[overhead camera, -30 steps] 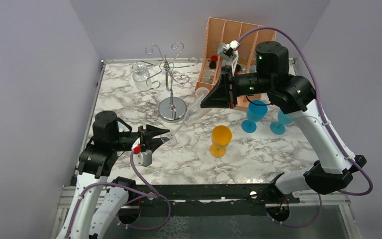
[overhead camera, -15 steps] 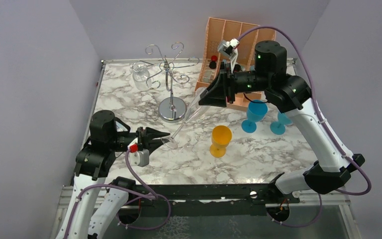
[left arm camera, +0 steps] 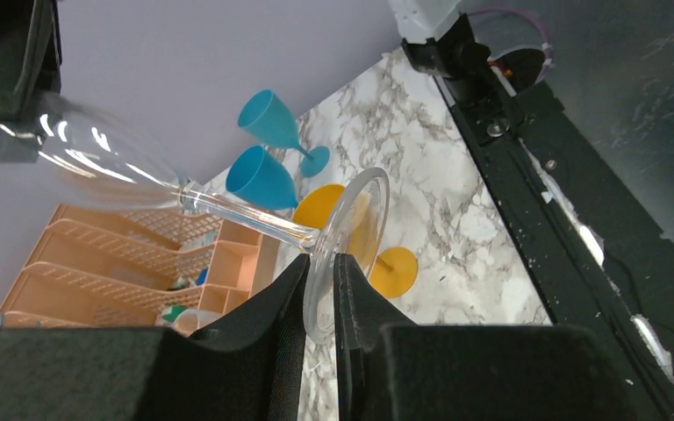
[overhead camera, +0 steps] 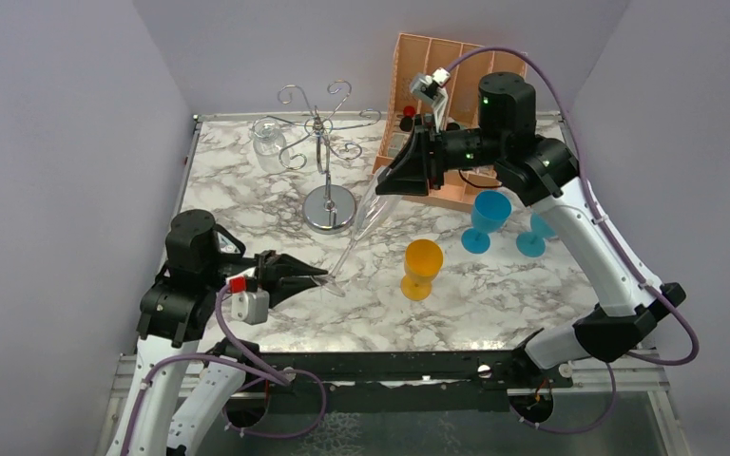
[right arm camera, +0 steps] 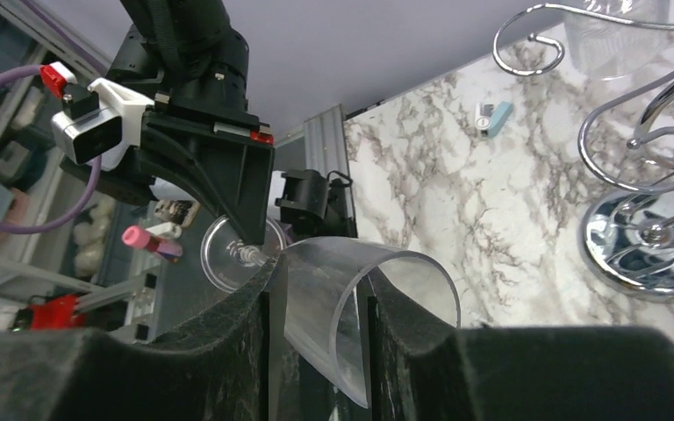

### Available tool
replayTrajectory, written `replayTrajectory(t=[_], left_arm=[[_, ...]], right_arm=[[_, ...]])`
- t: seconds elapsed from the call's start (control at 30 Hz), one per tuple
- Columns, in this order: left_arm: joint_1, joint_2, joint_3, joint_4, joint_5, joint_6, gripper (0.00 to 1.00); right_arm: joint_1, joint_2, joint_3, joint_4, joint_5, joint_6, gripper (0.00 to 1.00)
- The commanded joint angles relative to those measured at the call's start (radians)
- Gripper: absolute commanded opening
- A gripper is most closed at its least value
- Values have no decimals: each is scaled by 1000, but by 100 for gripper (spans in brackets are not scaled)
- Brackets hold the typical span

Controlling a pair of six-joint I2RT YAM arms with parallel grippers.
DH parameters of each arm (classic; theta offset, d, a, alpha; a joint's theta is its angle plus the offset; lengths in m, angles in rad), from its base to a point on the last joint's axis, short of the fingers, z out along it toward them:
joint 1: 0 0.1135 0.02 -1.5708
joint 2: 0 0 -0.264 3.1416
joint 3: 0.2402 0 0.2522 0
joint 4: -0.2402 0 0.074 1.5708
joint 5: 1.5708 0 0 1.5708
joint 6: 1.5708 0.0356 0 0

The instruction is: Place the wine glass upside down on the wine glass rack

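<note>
My right gripper (overhead camera: 387,185) is part open around the wine glass's bowl wall, my left gripper (overhead camera: 317,275) pinches its foot; glass slants between them, near the wine glass rack (overhead camera: 330,207).

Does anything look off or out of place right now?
The clear wine glass is not standing: it hangs slanted in mid-air, the right gripper part open around its bowl wall, the left gripper pinching its foot. The orange glass stands upright; nothing looks spilled.
</note>
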Motion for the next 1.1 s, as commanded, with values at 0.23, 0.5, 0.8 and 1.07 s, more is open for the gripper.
replayTrajectory(t=[0.23,0.5,0.8,1.07], left_arm=[[-1,-12,61,36,178,-84,0],[-1,-12,67,35,197,-71,0],[-1,-9,45,38,201,-6,0],[-1,-8,41,38,166,11,0]], right_arm=[[-63,19,-104,288,-299,204,28],[-81,34,-160,380,-349,291,34],[-113,41,-151,419,-360,337,37],[-152,22,-148,414,-347,347,50]])
